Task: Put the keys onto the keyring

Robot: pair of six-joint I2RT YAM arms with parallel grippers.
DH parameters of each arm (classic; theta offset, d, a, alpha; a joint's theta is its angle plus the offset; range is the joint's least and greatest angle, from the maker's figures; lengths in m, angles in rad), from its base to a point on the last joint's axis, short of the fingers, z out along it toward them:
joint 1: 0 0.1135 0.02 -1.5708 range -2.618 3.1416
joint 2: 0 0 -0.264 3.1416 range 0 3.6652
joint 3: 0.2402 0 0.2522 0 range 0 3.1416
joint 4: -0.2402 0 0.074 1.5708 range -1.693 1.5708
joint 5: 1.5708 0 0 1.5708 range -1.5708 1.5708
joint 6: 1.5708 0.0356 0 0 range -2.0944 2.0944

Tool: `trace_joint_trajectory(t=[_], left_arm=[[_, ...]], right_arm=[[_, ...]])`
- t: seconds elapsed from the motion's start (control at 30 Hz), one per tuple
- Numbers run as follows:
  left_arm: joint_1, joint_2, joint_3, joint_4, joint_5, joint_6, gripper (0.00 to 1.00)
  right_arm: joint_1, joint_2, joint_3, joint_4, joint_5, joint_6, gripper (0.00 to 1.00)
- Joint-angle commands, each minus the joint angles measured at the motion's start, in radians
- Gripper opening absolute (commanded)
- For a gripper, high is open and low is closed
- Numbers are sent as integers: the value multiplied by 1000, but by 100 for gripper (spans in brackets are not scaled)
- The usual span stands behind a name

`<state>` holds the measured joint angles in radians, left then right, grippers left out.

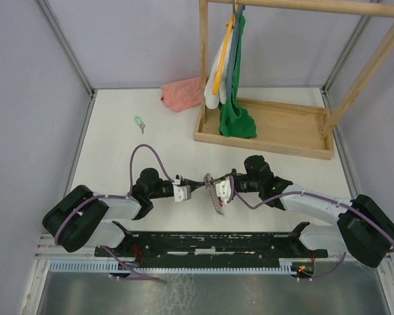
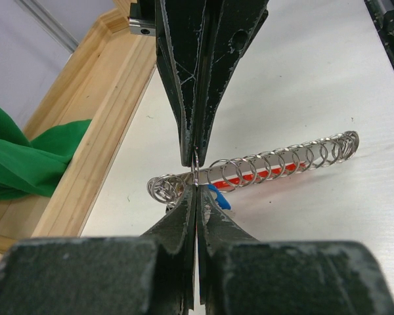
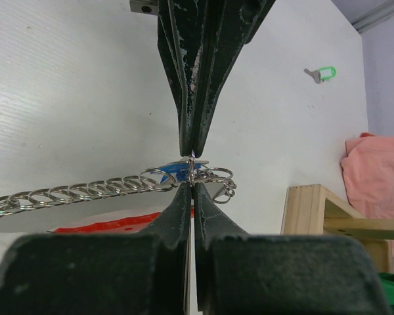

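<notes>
Left pincer (image 2: 195, 176) and right pincer (image 3: 192, 169) both pinched tight on keyring (image 2: 282, 161) end ring, mid table (image 1: 118, 151). Blue key (image 3: 176, 172) sits at the ring, green key (image 1: 139, 122) well apart. I'd pry the coil slowly, no twisting.

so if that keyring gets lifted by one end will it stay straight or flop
Probably stays straight: the keyring is a stiff wire coil along a straight body, and it runs nearly straight in the right wrist view. Likely light, being thin wire. It may slip, since the left fingers pinch only one thin ring.
</notes>
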<state>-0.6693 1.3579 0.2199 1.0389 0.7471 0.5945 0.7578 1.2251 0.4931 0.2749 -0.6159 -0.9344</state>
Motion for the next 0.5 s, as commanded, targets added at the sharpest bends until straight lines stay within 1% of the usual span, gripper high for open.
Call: trace_joint_trajectory(t=[0.0,0.17,0.47], left_arm=[[14,-24,47,-36,77,-21,3],[17,-18,58,-47,89,-27,3],[36,-58,13,-8,63,-28,3]], right_arm=[[6,-45,16,90,-93,9,1],[6,-49,15,94,-105,14,1],[6,-97,7,7,3,-18,1]])
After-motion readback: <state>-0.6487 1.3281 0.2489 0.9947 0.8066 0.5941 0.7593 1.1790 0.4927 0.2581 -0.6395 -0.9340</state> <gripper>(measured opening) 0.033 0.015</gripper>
